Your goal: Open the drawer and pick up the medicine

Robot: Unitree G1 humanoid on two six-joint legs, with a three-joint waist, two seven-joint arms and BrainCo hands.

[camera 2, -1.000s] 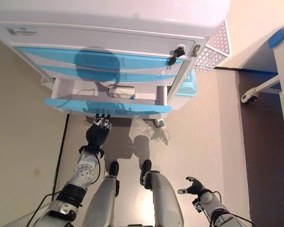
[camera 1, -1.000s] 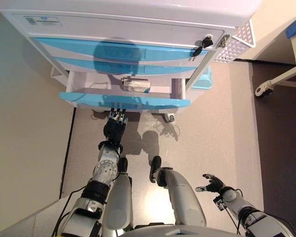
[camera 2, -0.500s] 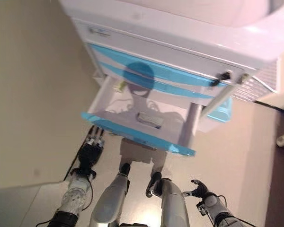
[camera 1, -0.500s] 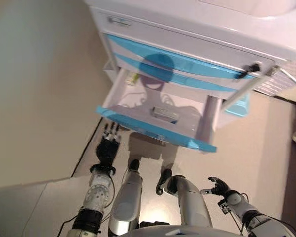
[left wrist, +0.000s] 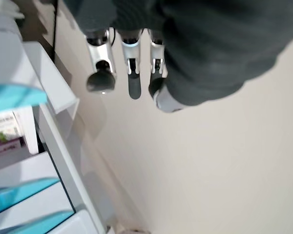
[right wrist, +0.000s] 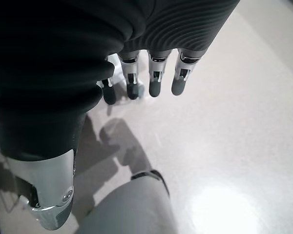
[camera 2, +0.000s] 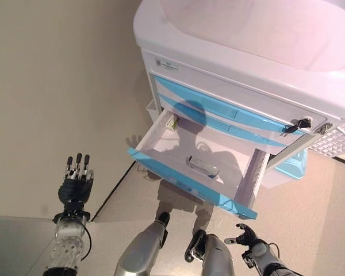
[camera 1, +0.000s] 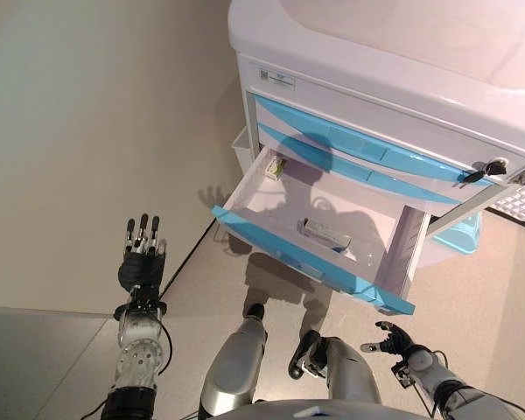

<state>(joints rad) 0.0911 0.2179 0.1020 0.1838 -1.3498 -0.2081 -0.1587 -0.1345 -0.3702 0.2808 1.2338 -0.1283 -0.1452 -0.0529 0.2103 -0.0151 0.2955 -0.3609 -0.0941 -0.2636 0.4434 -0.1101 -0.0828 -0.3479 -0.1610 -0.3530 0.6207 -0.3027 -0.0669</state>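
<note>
The white cart's lowest blue-fronted drawer (camera 1: 308, 267) stands pulled out. A pale medicine box (camera 1: 326, 234) lies flat near the middle of its floor. A smaller green-and-white box (camera 1: 276, 168) stands in the drawer's far left corner and also shows in the left wrist view (left wrist: 7, 127). My left hand (camera 1: 141, 262) is off to the left of the drawer, near the wall, fingers straight and holding nothing. My right hand (camera 1: 392, 338) hangs low at the lower right, below the drawer front, fingers relaxed and empty.
Two shut blue drawers (camera 1: 367, 157) sit above the pulled-out one, with a key in a lock (camera 1: 481, 171) at the cart's right. A beige wall (camera 1: 96, 131) runs close on the left. A blue bin (camera 1: 462, 238) hangs on the cart's right side.
The whole picture has swung, so the camera has moved and the cart now shows from its left. My left hand has come away from the drawer front to the left, and the drawer stands further out.
</note>
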